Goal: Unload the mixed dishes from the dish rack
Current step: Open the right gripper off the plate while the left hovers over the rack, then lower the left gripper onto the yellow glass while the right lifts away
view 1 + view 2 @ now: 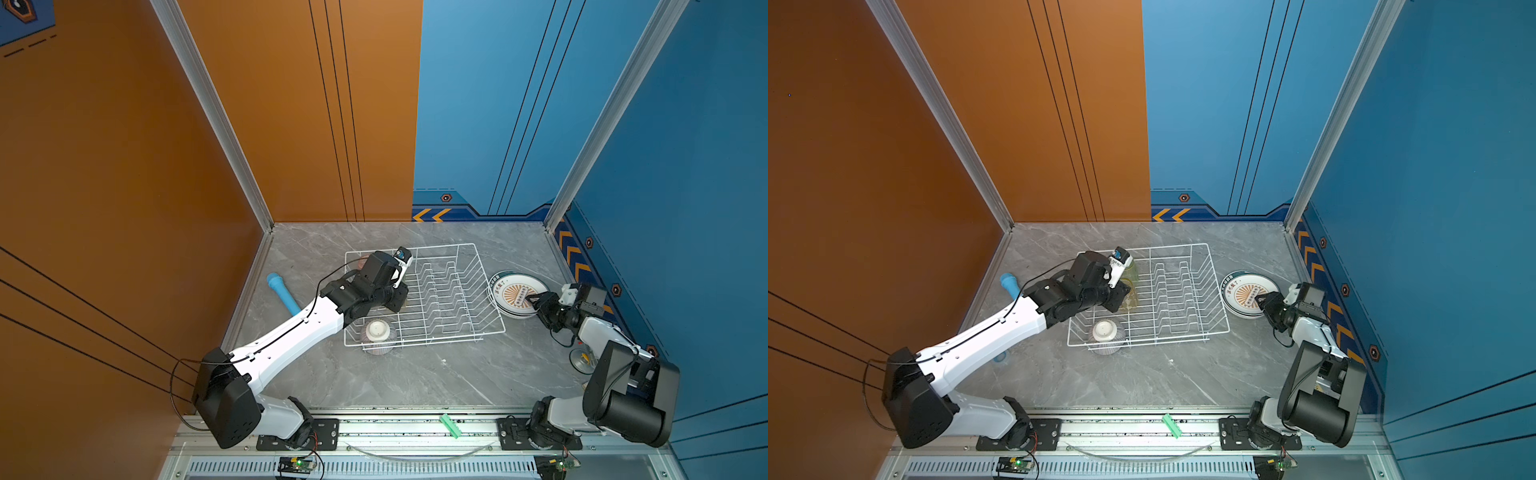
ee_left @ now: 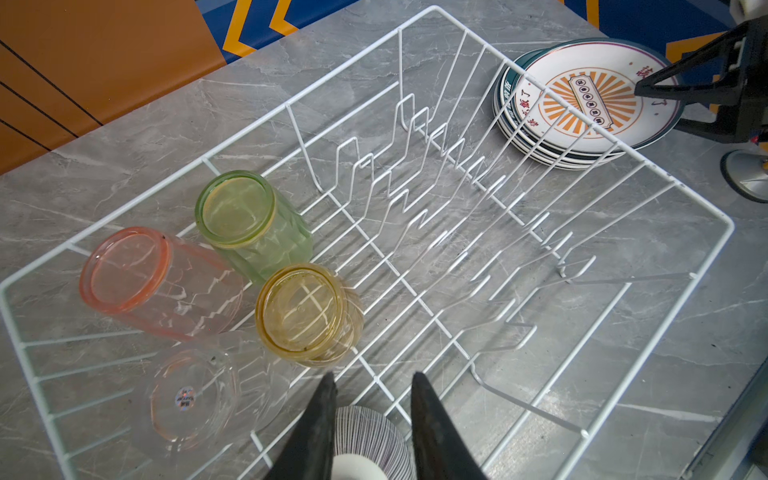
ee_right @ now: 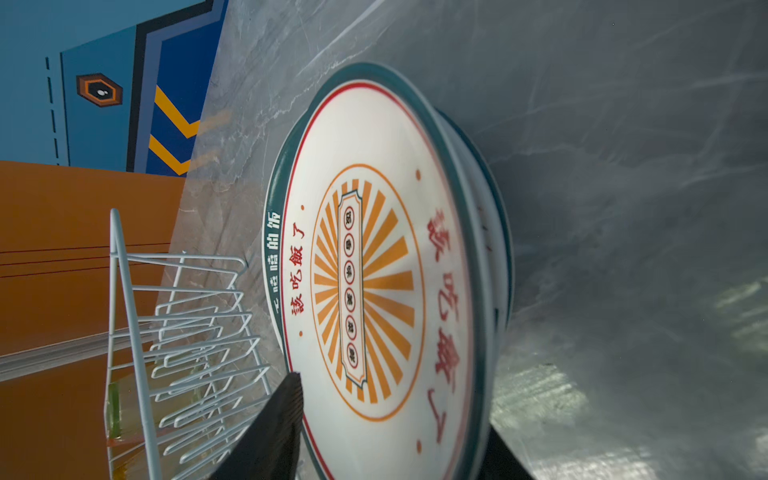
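Observation:
The dish rack (image 1: 436, 247) (image 2: 615, 143) (image 3: 129, 316) is a white wire basket in the middle of the table. At its left end lie the pink (image 2: 158, 282), green (image 2: 249, 216), yellow (image 2: 307, 311) and clear (image 2: 199, 390) tumblers. A striped bowl (image 1: 378, 334) (image 2: 374, 432) sits upside down in its near-left corner. My left gripper (image 2: 374, 380) hangs open above the bowl, holding nothing. Several plates (image 1: 515, 295) (image 3: 374, 270) are stacked on the table right of the rack. My right gripper (image 1: 530, 300) (image 3: 392, 401) is open, its jaws at the stack's right rim.
A light-blue cylinder (image 1: 284, 293) lies on the table left of the rack, partly under my left arm. A green clip (image 1: 451, 425) rests on the front rail. A round clear glass base (image 1: 582, 359) stands by my right arm. Walls close the left, back and right.

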You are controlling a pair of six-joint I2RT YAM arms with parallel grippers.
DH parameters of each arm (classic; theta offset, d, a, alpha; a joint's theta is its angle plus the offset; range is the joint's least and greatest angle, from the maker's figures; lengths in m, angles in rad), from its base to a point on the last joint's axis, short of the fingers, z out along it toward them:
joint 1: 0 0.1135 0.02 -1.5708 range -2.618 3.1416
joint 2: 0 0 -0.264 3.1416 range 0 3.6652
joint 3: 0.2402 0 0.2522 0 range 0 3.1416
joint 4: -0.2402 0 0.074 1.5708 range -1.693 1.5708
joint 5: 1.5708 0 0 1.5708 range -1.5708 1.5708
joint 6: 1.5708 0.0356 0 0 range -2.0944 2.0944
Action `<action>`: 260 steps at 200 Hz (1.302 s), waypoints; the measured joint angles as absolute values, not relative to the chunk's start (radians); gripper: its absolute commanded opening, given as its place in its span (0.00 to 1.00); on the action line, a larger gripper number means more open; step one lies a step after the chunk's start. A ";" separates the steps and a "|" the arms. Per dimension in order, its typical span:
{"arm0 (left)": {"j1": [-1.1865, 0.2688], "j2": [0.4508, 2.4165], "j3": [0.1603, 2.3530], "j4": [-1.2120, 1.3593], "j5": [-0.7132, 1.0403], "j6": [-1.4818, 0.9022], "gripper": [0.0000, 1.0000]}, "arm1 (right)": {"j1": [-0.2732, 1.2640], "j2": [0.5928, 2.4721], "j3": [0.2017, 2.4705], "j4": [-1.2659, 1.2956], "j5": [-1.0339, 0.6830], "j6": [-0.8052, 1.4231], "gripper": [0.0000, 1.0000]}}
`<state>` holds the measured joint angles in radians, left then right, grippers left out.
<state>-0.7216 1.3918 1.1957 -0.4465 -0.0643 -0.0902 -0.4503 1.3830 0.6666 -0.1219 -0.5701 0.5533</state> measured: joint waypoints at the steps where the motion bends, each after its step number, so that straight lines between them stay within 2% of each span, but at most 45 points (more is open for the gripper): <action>1: -0.722 1.392 1.196 -0.447 -0.064 -0.090 0.32 | -0.450 1.383 0.667 -0.123 -0.570 0.553 0.53; 71: -0.728 1.405 1.196 -0.471 -0.079 -0.078 0.33 | -0.413 1.376 0.677 -0.215 -0.490 0.499 0.59; 126: -0.728 1.420 1.196 -0.490 -0.098 -0.074 0.35 | -0.391 1.349 0.706 -0.286 -0.413 0.452 0.73; 203: -0.730 1.427 1.196 -0.498 -0.142 -0.071 0.37 | -0.371 1.232 0.735 -0.362 -0.341 0.418 0.73; 260: -0.727 1.416 1.187 -0.499 -0.169 -0.088 0.36 | -0.203 1.085 0.809 -0.435 -0.316 0.397 0.74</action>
<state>-0.7265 1.4162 1.1873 -0.4988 -0.1688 -0.0883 -0.2031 1.0851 0.8085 -0.4355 -0.3164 0.3969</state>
